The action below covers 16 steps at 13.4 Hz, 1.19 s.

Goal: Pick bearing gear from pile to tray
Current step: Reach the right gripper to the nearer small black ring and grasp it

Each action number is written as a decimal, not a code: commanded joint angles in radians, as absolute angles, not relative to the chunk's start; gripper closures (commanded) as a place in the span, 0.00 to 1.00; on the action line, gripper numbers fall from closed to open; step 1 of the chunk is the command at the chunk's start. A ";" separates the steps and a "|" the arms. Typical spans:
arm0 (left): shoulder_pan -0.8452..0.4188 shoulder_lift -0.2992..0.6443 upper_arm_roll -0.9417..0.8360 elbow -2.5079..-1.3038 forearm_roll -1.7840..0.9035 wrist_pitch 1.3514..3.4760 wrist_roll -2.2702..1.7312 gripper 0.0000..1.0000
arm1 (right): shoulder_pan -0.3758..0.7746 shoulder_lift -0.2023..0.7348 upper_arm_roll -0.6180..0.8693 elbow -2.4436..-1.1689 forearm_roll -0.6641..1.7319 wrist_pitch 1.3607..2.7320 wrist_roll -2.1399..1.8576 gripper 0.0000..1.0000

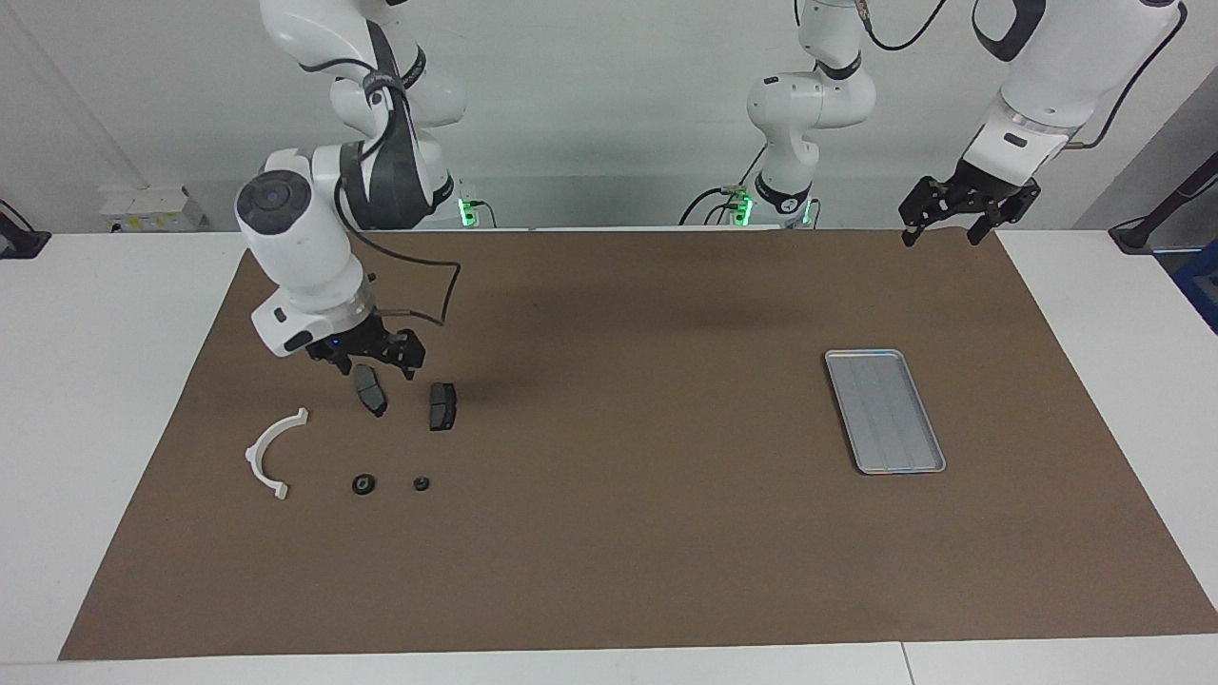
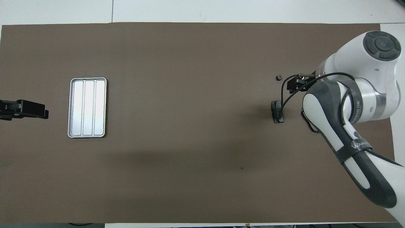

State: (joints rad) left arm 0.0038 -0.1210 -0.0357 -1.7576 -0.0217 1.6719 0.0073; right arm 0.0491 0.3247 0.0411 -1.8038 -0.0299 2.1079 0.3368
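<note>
1. Bearing gear (image 1: 363,484) lies untouched in the pile, farther from the robots than the right gripper (image 1: 373,360), whose fingers are open.
2. Left gripper (image 1: 963,211) waits, fingers spread and empty, near the tray (image 1: 931,463).
3. Risk: neighbouring brake pads (image 1: 370,390) could be snagged instead.

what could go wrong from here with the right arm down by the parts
1. The right gripper hovers by the small round black pieces farther from the robots, so it may take the wrong part.
2. A brake pad lies close beside it and could get knocked.
3. The tray lies at the left arm's end, so a long carry risks a drop. The left gripper waits there.
</note>
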 commanded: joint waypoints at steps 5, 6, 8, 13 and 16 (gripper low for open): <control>-0.031 -0.184 -0.032 -1.940 -0.029 1.910 -0.051 0.00 | 0.069 0.518 0.041 -1.649 -0.067 2.144 0.498 0.00; -0.031 -0.181 -0.032 -1.940 -0.029 1.923 -0.051 0.00 | 0.077 0.537 0.043 -1.637 -0.102 2.148 0.512 0.00; -0.031 -0.163 -0.032 -1.940 -0.029 1.963 -0.051 0.00 | 0.081 0.561 0.043 -1.625 -0.124 2.177 0.531 0.00; -0.040 -0.140 -0.032 -1.940 -0.029 1.985 -0.051 0.00 | 0.080 0.624 0.043 -1.571 -0.126 2.195 0.529 0.05; -0.043 -0.140 -0.032 -1.940 -0.029 1.987 -0.051 0.00 | 0.081 0.646 0.044 -1.537 -0.112 2.197 0.537 0.06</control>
State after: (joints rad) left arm -0.0265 -0.1318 -0.0411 -1.9211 -0.0220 1.9617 -0.0388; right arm 0.0842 0.6199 0.0403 -1.5723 -0.1050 2.1886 0.5118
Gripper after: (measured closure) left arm 0.000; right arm 0.088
